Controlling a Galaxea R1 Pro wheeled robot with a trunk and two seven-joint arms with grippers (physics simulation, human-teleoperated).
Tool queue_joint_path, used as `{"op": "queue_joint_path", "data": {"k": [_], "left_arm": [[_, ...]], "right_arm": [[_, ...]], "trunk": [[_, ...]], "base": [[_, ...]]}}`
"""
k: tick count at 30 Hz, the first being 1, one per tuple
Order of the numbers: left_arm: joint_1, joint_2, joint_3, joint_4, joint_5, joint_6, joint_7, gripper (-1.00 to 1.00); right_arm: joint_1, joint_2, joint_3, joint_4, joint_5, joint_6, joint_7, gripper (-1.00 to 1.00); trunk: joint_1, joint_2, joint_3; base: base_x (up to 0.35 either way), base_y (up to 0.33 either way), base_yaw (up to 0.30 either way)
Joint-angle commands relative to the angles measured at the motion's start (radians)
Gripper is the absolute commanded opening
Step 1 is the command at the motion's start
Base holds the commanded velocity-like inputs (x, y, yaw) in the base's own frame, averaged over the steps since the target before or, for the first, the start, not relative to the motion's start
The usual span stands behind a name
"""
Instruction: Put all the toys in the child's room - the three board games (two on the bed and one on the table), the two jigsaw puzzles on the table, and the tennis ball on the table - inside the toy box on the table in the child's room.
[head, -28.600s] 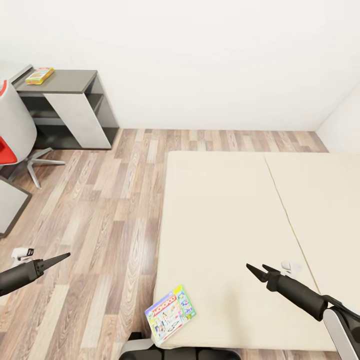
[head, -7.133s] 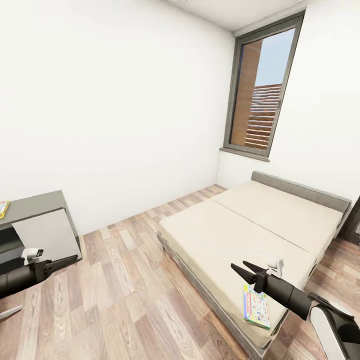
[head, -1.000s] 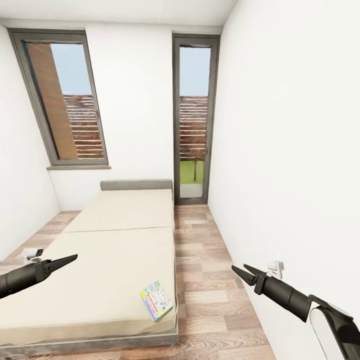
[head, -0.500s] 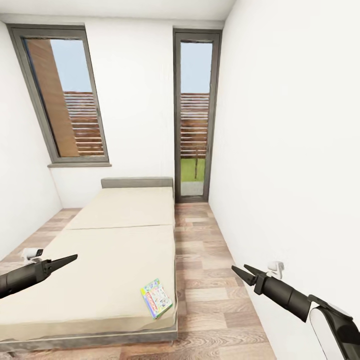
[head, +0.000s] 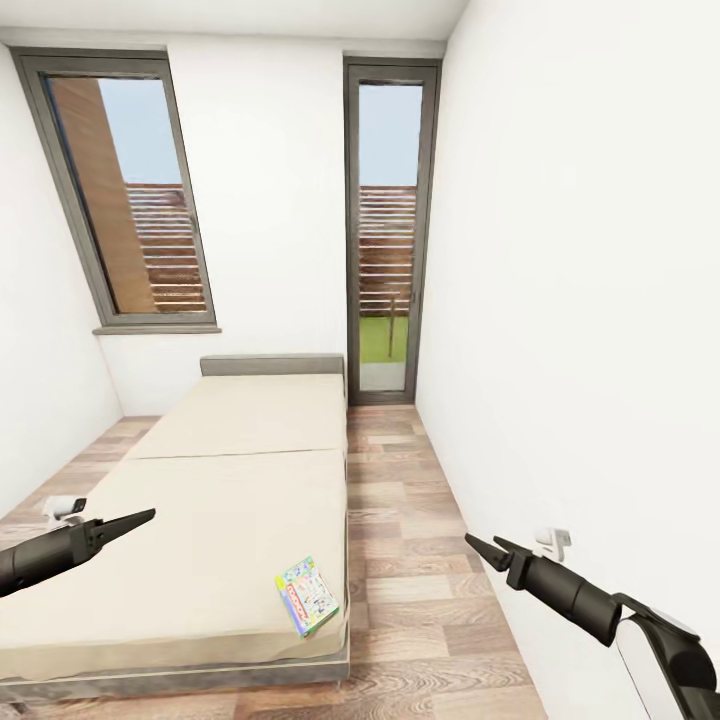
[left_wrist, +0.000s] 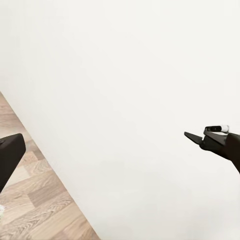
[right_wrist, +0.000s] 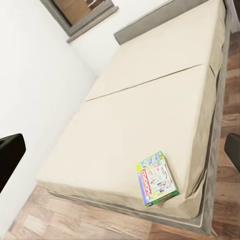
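Note:
One board game (head: 307, 596), a thin green-edged multicoloured box, lies flat on the cream bed (head: 230, 480) near its front right corner. The right wrist view looks down on the same board game (right_wrist: 157, 178) and bed (right_wrist: 140, 110), between two widely spread fingers (right_wrist: 10, 152). My right gripper (head: 481, 543) hangs open over the floor to the right of the bed, clear of the game. My left gripper (head: 148, 516) hovers open above the bed's left part, holding nothing. The table, toy box, jigsaw puzzles and tennis ball are out of view.
A strip of wood floor (head: 400, 520) runs between the bed and the white right wall (head: 580, 300). At the far end stand a grey headboard (head: 272, 365), a window (head: 130, 200) and a tall glazed door (head: 385, 230).
The camera has shifted slightly, so the bed and board game sit a little further left in the picture. Both arms keep the same pose and the game lies where it was.

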Motion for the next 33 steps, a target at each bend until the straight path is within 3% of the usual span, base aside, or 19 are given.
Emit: {"op": "queue_joint_path", "data": {"k": [1, 13, 21, 30, 33], "left_arm": [[0.0, 0.0, 0.0, 0.0, 0.0, 0.011, -0.003, 1.0], [0.0, -0.001, -0.009, 0.001, -0.003, 0.02, 0.006, 1.0], [-0.001, -0.012, -0.012, 0.001, -0.004, 0.025, 0.031, 1.0], [-0.007, -0.077, -0.016, 0.002, -0.002, 0.03, 0.169, 1.0], [-0.01, -0.109, -0.017, 0.003, -0.002, 0.037, 0.218, 1.0]], "right_arm": [[0.0, 0.0, -0.001, 0.002, -0.006, 0.007, 0.0, 1.0], [-0.001, 0.001, 0.002, 0.014, -0.002, 0.019, -0.008, 1.0], [-0.002, 0.001, 0.002, 0.073, 0.002, 0.019, -0.015, 1.0], [-0.008, 0.003, 0.003, 0.14, 0.001, 0.015, -0.085, 1.0], [-0.01, 0.019, 0.007, 0.148, 0.001, 0.01, -0.116, 1.0]], "trunk": [[0.0, -0.001, 0.0], [0.0, -0.001, 0.0], [0.0, -0.001, 0.0], [0.0, -0.001, 0.0], [0.004, -0.008, -0.004]], "base": [[0.0, -0.004, 0.0], [0.0, 0.0, 0.0], [0.0, 0.0, 0.0], [0.0, 0.0, 0.0], [0.0, 0.0, 0.0]]}}
